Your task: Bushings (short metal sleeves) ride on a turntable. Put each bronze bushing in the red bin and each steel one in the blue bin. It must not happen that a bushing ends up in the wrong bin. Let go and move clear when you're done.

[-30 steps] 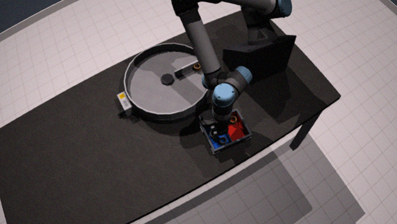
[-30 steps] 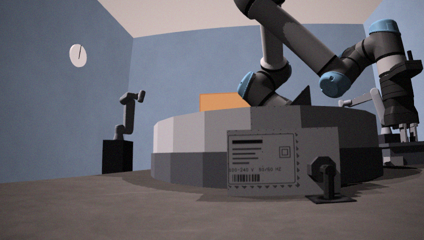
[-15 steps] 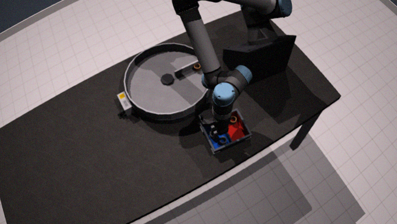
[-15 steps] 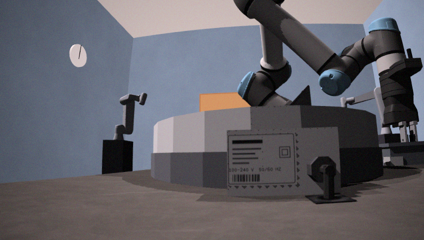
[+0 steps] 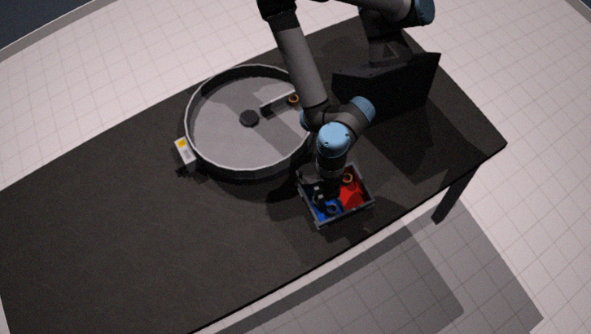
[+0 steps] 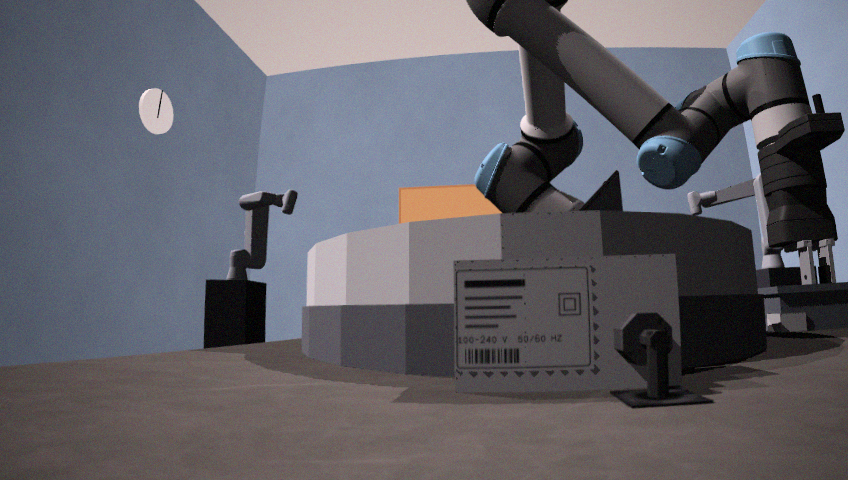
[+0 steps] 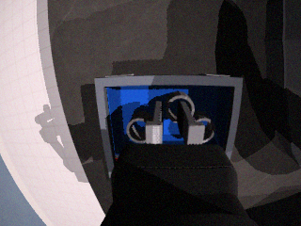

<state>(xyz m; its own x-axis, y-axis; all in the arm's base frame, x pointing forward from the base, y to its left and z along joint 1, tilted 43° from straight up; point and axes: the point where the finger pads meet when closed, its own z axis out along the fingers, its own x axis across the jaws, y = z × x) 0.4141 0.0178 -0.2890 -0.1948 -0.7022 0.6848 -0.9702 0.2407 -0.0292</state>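
My gripper (image 5: 319, 196) hangs over the blue bin (image 5: 323, 206), fingers partly apart with nothing between them; it also shows in the wrist view (image 7: 173, 131) and at the right of the low side view (image 6: 814, 254). In the wrist view the blue bin floor (image 7: 169, 120) shows between the fingers, and three steel bushings lie in it: left (image 7: 134, 130), middle (image 7: 182, 102) and right (image 7: 206, 131). One steel bushing (image 5: 330, 208) shows from above. A bronze bushing (image 5: 347, 177) lies in the red bin (image 5: 354, 192). Another bronze bushing (image 5: 293, 99) sits on the turntable (image 5: 248, 121) by a grey bar.
The two bins share one grey-walled box at the table's front edge, just beside the turntable's rim. A small control box (image 5: 184, 150) stands at the turntable's left. The arm's dark pedestal (image 5: 385, 76) is behind the bins. A label plate (image 6: 523, 321) fronts the turntable.
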